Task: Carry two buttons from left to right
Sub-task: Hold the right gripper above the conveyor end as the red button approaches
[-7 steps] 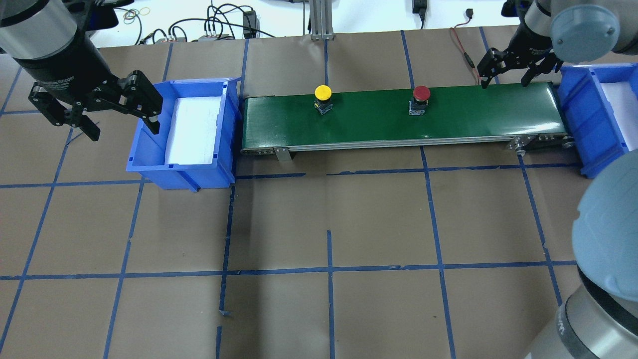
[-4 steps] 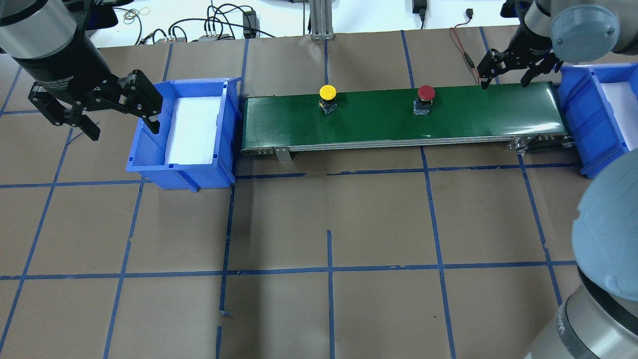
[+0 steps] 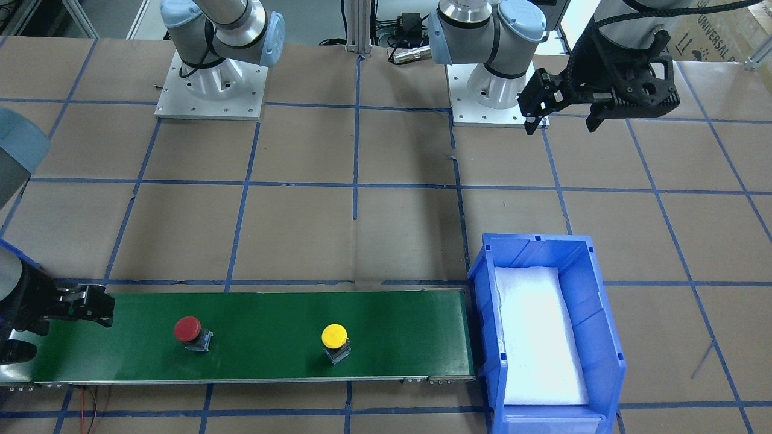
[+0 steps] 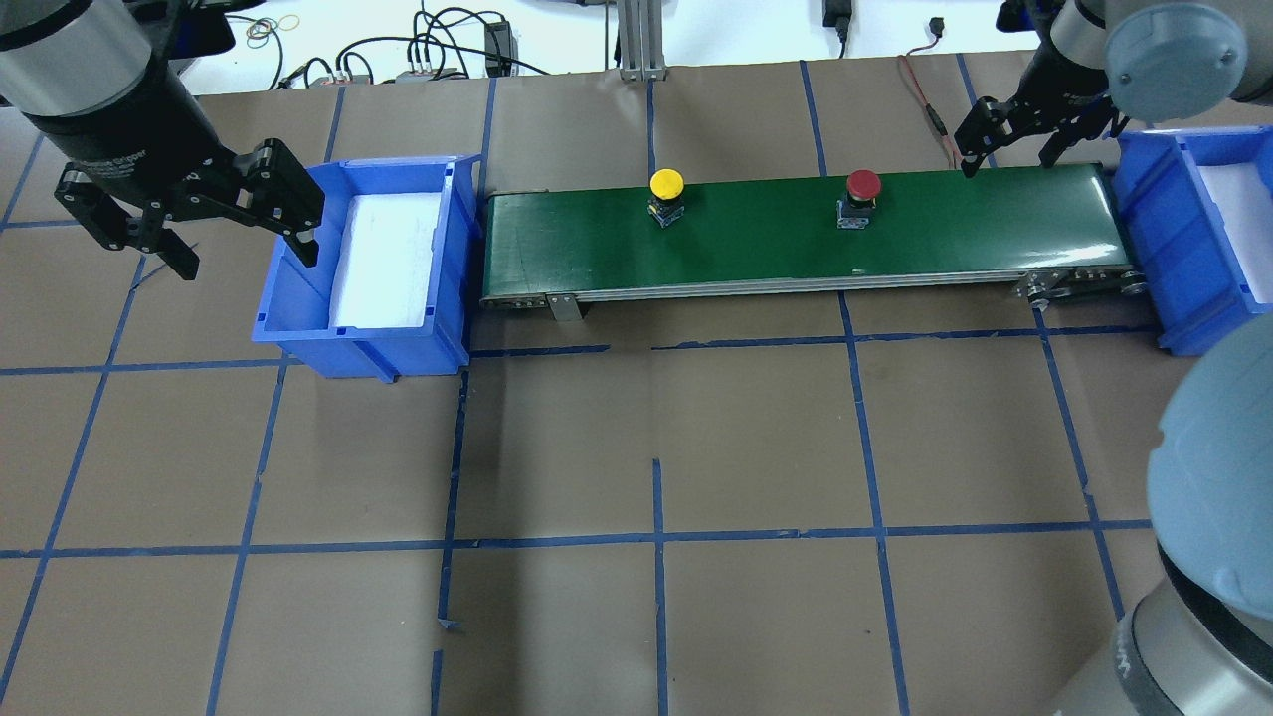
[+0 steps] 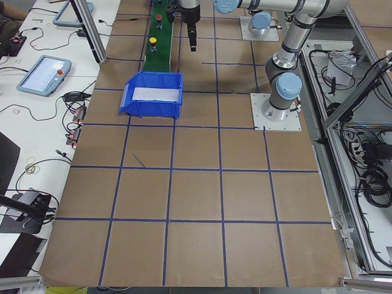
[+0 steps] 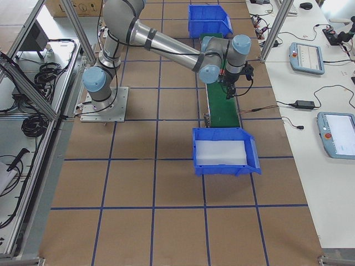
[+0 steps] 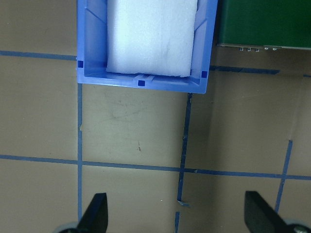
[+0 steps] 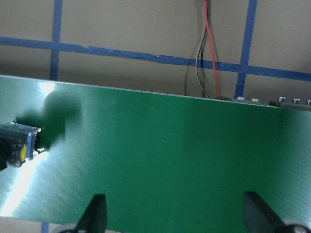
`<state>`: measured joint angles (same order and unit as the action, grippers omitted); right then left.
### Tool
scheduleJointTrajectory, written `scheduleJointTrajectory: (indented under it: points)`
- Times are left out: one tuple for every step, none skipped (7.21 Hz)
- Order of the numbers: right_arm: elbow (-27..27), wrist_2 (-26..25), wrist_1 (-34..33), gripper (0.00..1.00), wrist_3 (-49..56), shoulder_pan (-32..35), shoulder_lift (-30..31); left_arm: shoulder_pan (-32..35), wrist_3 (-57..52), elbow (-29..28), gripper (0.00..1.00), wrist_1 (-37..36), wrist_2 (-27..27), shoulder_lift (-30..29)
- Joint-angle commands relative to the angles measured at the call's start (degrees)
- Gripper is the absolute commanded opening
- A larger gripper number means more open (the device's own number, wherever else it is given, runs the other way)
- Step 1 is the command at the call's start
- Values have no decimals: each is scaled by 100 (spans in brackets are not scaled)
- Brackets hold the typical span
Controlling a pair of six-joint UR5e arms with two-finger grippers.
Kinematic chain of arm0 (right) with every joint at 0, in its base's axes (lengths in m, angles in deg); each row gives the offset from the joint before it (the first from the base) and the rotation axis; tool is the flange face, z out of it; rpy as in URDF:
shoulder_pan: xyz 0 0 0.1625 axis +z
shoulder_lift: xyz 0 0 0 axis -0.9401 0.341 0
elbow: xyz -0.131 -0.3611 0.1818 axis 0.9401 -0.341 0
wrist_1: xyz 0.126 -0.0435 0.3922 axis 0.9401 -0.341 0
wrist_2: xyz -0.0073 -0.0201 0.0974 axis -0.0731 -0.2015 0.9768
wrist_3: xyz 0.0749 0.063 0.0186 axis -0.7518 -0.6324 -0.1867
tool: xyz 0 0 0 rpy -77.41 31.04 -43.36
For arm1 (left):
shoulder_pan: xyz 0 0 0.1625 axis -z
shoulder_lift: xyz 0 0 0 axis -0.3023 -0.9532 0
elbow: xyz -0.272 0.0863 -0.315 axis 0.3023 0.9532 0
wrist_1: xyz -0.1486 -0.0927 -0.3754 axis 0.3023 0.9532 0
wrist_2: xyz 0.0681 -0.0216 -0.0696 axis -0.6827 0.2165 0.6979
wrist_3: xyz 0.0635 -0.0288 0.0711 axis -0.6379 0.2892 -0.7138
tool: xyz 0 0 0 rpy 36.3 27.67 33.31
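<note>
Overhead exterior: fingers point(image 4: 303, 239) of the left gripper point(image 4: 246, 257) are hanging spread wide, gripping nothing, above the desk point(image 4: 756, 438) near the left blue bin point(image 4: 290, 303). The right gripper point(image 4: 1005, 162) is hovering spread and empty over the green belt's point(image 4: 776, 239) right end. The yellow button point(image 4: 666, 185) and the red button point(image 4: 862, 186) are sitting apart on that belt.

The yellow mushroom-cap push-button point(image 4: 666, 185), mounted on a small black-grey square base, stands upright on the green conveyor belt point(image 4: 756, 244). In the overhead view it sits close to the belt's far edge, left of the belt's middle. The red mushroom-cap push-button point(image 4: 862, 185), on a matching base, stands upright along the same edge, just right of the middle and well apart from the yellow unit.
</note>
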<state>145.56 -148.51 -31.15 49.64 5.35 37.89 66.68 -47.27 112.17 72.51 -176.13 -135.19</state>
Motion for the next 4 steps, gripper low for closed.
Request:
scheduleJointTrajectory:
  points:
    - [2,12,143,100,1445,0,77,1,0,0,100,2,0,0]
    - [19,3,108,100,2176,0,69,1,0,17,100,2,0,0]
    - [19,21,-23,100,2732,0,51,1,0,17,100,2,0,0]
    - [45,38,-207,100,3712,0,16,1,0,17,100,2,0,0]
